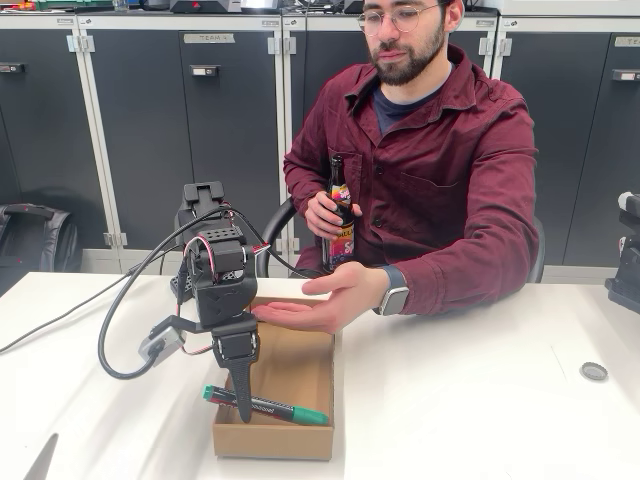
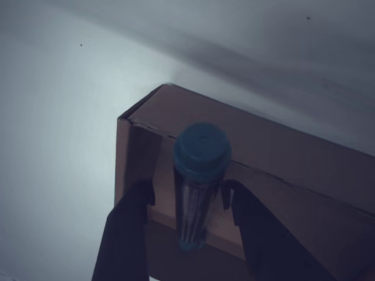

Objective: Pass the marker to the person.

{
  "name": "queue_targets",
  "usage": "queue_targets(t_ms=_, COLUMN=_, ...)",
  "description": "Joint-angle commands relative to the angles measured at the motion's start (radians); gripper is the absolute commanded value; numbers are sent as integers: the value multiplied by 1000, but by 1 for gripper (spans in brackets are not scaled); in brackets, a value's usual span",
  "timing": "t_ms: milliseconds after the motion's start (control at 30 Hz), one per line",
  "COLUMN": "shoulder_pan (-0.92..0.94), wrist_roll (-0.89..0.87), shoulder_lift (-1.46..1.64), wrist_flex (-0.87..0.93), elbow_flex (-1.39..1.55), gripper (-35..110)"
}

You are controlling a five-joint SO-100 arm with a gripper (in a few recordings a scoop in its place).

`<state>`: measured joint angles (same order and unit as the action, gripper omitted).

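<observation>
The marker [image 1: 268, 406], dark-barrelled with green ends, lies across the near part of an open cardboard box [image 1: 290, 442]. My gripper [image 1: 243, 410] points down at a slight tilt into the box and straddles the marker, open. In the wrist view the marker [image 2: 199, 175] points end-on toward the camera between the two dark fingers [image 2: 126, 228], with a small gap on each side. The person [image 1: 440, 150] sits behind the table. One hand [image 1: 320, 305] is held out palm up over the box's far edge, just right of my arm.
The person's other hand holds a brown bottle [image 1: 340, 215] upright at the table's far edge. My arm's cable [image 1: 110, 340] loops down on the left. A small round grey disc [image 1: 594, 371] lies at the right of the white table [image 1: 480, 400].
</observation>
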<state>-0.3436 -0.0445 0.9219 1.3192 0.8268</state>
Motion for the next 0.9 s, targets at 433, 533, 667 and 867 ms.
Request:
queue_targets(t_ms=433, shoulder_pan=-28, wrist_roll=5, shoulder_lift=89, wrist_flex=-8, elbow_flex=17, gripper=24)
queue_targets(t_ms=533, shoulder_pan=-29, wrist_roll=5, shoulder_lift=98, wrist_flex=-12, elbow_flex=25, gripper=24)
queue_targets(t_ms=667, shoulder_pan=-32, wrist_roll=5, shoulder_lift=107, wrist_flex=-12, elbow_flex=31, gripper=24)
queue_targets(t_ms=867, shoulder_pan=-37, wrist_roll=6, shoulder_lift=124, wrist_flex=-14, elbow_flex=60, gripper=24)
